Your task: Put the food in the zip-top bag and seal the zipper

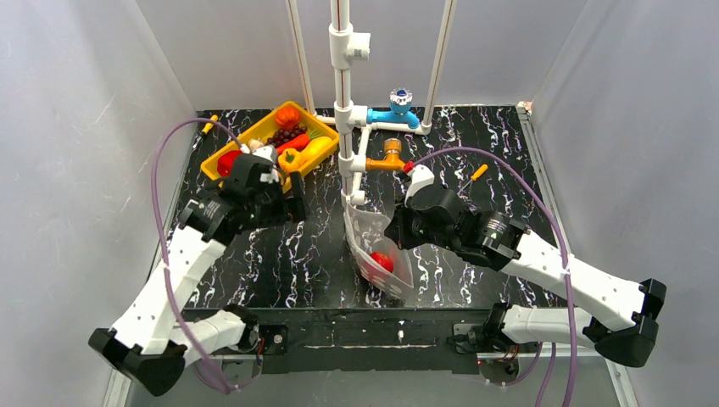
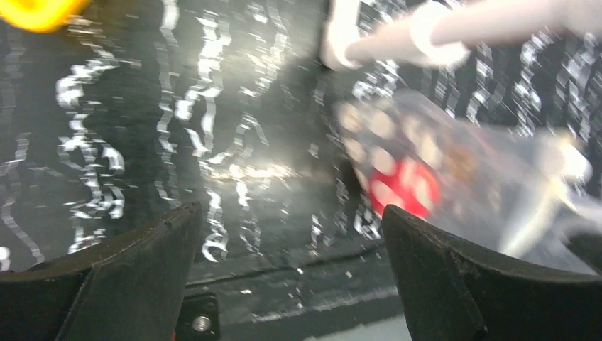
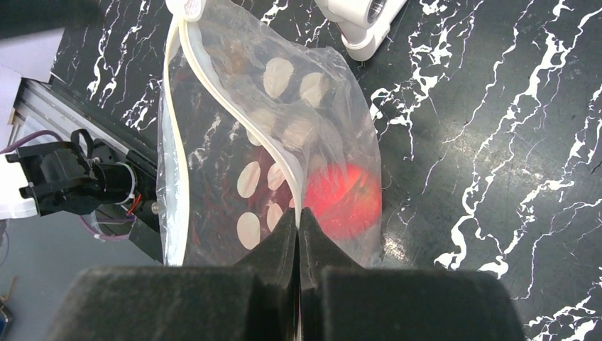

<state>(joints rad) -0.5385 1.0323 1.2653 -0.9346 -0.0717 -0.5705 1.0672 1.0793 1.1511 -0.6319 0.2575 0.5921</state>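
Note:
The clear dotted zip-top bag (image 1: 373,242) stands open at the table's middle, with one red food piece (image 1: 382,261) inside. My right gripper (image 1: 397,231) is shut on the bag's zipper strip (image 3: 234,106); in the right wrist view the jaws (image 3: 299,217) pinch that white edge beside the red food (image 3: 344,199). My left gripper (image 1: 297,197) is open and empty, left of the bag. In its blurred view the gripper (image 2: 289,213) faces the bag (image 2: 454,156) and the red food (image 2: 405,186). More food lies in the yellow tray: orange (image 1: 287,114), purple (image 1: 287,134), red (image 1: 227,163), yellow (image 1: 309,153).
The yellow tray (image 1: 222,146) sits at the back left, just behind my left gripper. A white pipe stand (image 1: 342,110) with a blue valve (image 1: 400,106) and an orange valve (image 1: 391,155) rises right behind the bag. White walls enclose the black marbled table.

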